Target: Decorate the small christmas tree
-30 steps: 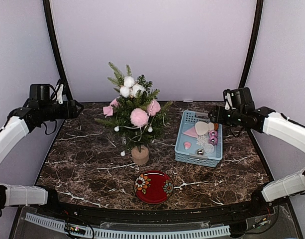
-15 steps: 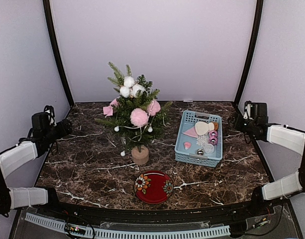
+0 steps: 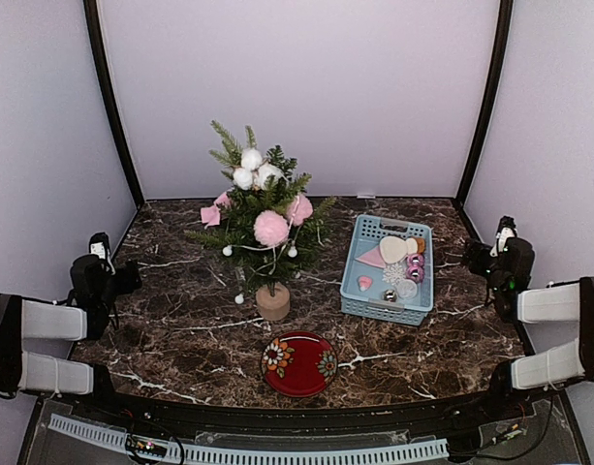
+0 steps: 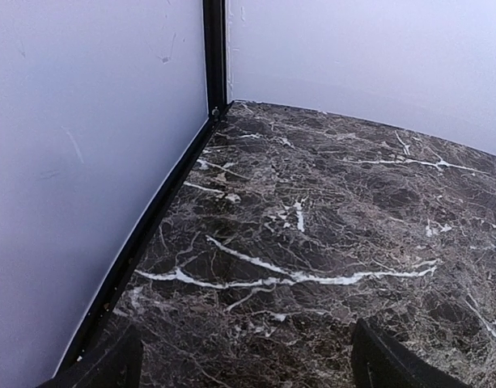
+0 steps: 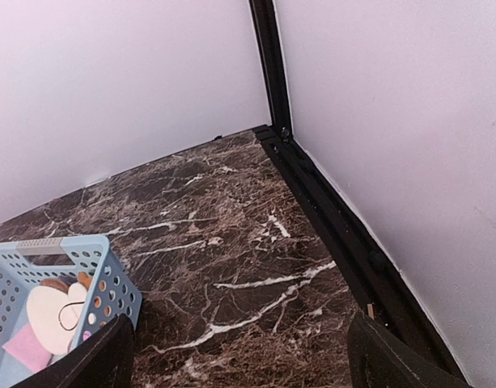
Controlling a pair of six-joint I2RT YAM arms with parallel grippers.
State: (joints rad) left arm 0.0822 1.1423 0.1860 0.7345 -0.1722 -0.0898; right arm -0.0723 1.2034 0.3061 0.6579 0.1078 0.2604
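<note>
The small christmas tree (image 3: 263,223) stands left of centre on its light-wood stump (image 3: 272,302), with pink and white pompoms, white beads and a pink tag on its branches. My left gripper (image 3: 122,279) is low at the table's left edge, open and empty; its fingertips (image 4: 98,368) show over bare marble. My right gripper (image 3: 474,257) is low at the right edge, open and empty, just right of the blue basket (image 3: 359,284). The basket (image 5: 110,279) holds several ornaments, among them a white heart (image 5: 57,311).
A red floral plate (image 3: 298,363) lies in front of the tree. Black frame posts and white walls close in both sides and the back. The right wrist view shows the right frame rail (image 5: 345,234) close by.
Both arms have folded down and back from raised positions to the table's side edges. The tree, basket and plate have not moved.
</note>
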